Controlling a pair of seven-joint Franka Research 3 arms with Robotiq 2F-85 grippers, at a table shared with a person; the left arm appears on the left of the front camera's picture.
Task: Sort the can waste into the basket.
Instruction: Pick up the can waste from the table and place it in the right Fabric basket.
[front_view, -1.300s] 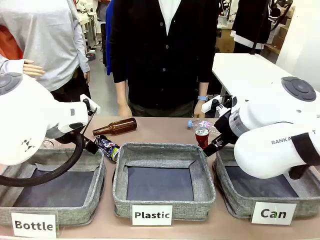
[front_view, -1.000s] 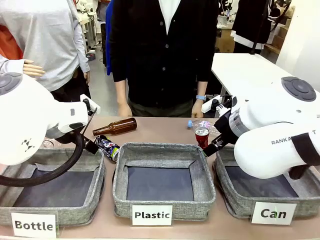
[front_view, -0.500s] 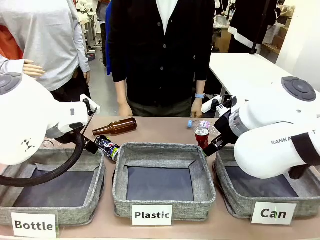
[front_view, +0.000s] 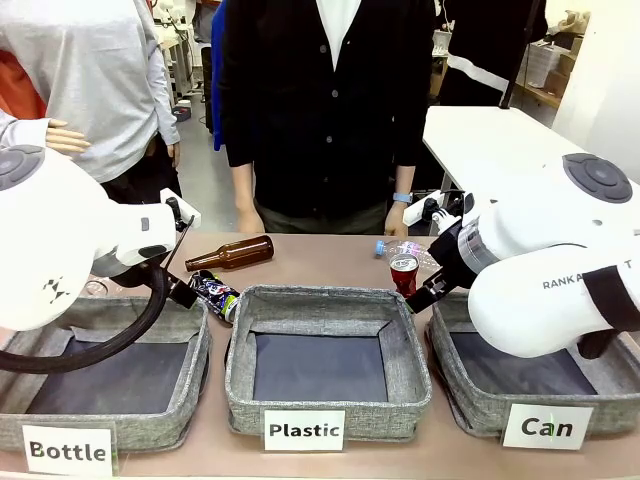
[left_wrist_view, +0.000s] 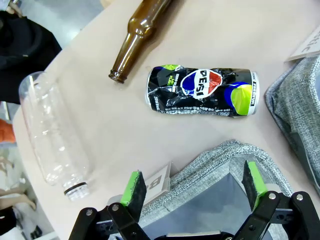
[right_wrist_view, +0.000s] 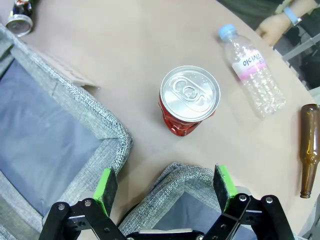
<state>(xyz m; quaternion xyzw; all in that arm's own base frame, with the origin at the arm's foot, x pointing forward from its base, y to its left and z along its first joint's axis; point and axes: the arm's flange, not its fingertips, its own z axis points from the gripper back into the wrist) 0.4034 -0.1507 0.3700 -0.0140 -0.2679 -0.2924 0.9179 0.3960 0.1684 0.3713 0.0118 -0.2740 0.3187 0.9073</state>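
Seen from the front, the task has not begun in earnest: the grey basket (front_view: 478, 408) labelled "Can" sits at the robot's right end of the row, the part of its dark base that shows is bare, and both pieces of can waste lie outside it on the table (front_view: 320, 262). The red can (front_view: 404, 272) stands upright just beyond the gap between the "Plastic" and "Can" baskets, and the dark can (front_view: 215, 294) lies on its side at the far corner of the "Bottle" basket. From the left wrist, the left gripper (left_wrist_view: 193, 180) hangs with its jaws wide apart and empty over a basket corner, the crumpled dark can near ahead of it beside a brown bottle (left_wrist_view: 140, 30) and a clear plastic bottle (left_wrist_view: 55, 135). From the right wrist, the right gripper (right_wrist_view: 164, 182) is likewise spread and holds nothing, with the red can close ahead between its finger lines. Both cans, by this reading, have yet to be picked up and dropped in.
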